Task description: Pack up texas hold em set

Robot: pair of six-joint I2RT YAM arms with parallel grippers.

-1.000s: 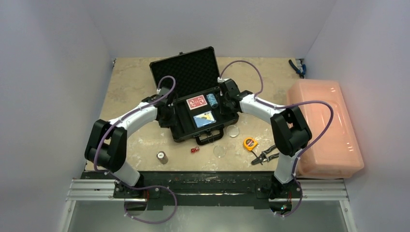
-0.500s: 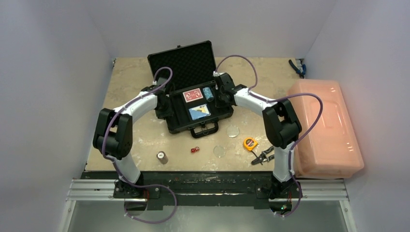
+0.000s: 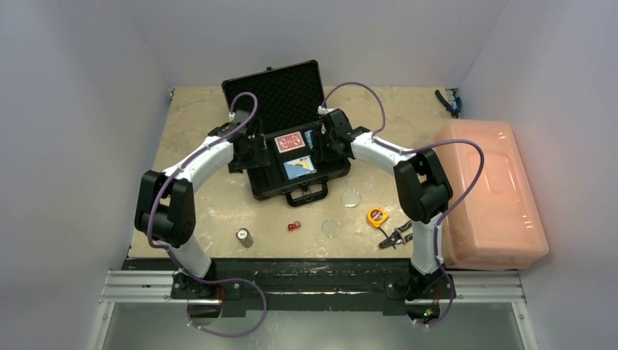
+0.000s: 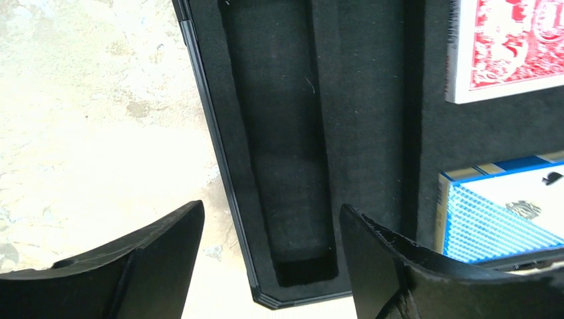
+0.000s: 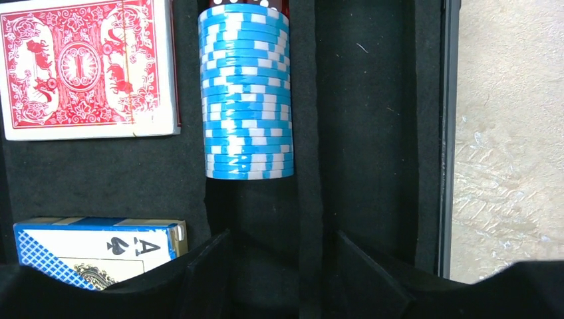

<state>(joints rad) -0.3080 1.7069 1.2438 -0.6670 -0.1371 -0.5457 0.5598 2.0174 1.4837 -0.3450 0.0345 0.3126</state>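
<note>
In the overhead view, the black briefcase [image 3: 271,93] is being shown lying open in the upper middle of the frame. It is being found where it lay half a second ago, but higher and further left than a second ago. The left gripper [image 3: 245,151] is being held at its left wall and the right gripper [image 3: 330,142] at its right wall. The red deck [image 3: 291,141] and the blue deck [image 3: 299,168] are being carried in the foam base. Lower on the table [image 3: 197,124], the red dice [image 3: 294,226], the clear discs [image 3: 351,197], the small chip stack [image 3: 244,238], the tape measure [image 3: 376,216] and the pliers [image 3: 397,235] are being left unmoved.

In the left wrist view, the jaws of the left gripper [image 4: 271,222] are being held wide apart astride the case's left wall. One finger is being kept over the table and the other over the foam, with nothing gripped.

In the right wrist view, the jaws of the right gripper [image 5: 282,242] are being held parted at the bottom edge, over the foam, with nothing clamped. The blue chip stack [image 5: 246,93] is being shown on its side in a slot at top middle.
</note>
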